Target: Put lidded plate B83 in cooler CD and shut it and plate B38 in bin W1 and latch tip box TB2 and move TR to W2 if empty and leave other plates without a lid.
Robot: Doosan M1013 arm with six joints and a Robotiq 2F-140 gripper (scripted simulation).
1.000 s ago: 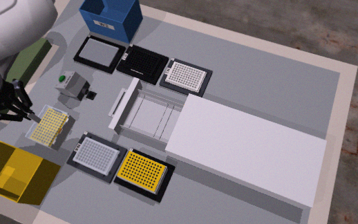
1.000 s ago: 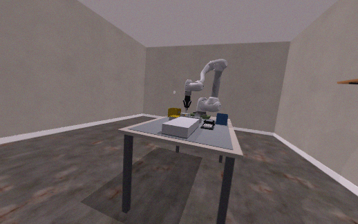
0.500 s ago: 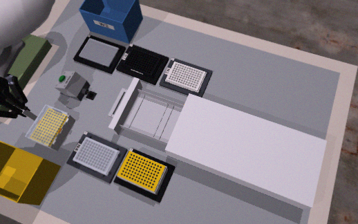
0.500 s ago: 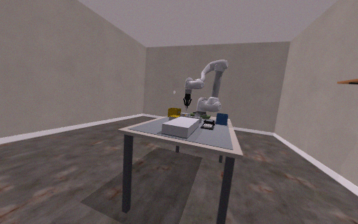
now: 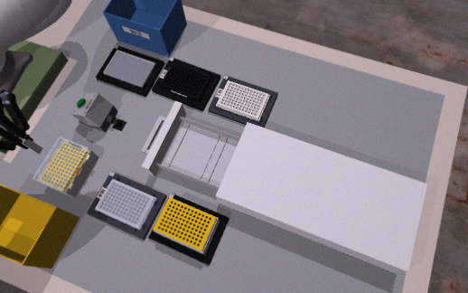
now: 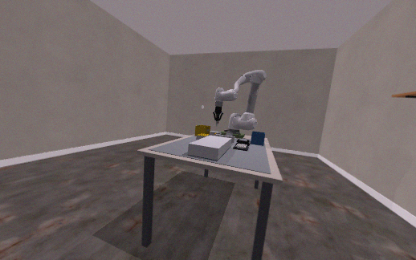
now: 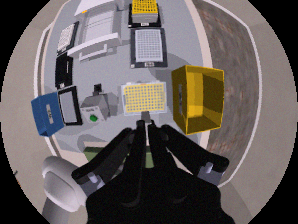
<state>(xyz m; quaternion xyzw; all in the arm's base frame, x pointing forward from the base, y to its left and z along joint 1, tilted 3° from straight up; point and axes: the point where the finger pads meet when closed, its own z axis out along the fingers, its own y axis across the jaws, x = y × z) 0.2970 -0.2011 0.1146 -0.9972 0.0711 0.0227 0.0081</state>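
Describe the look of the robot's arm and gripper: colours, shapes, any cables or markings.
The arm is glossy white with rounded, tubular links and bulbous joint housings, standing on a green base block. The gripper is black, with two jointed linkage fingers narrowing to flat grey pads; small silvery pins show at its knuckles. No cables or markings are visible.

My arm (image 6: 241, 86) reaches out over the far end of the table (image 6: 209, 165). My pincer (image 6: 218, 119) hangs shut above it, near a yellow bin (image 6: 202, 130).

Open air above tip box (image 5: 63, 165)
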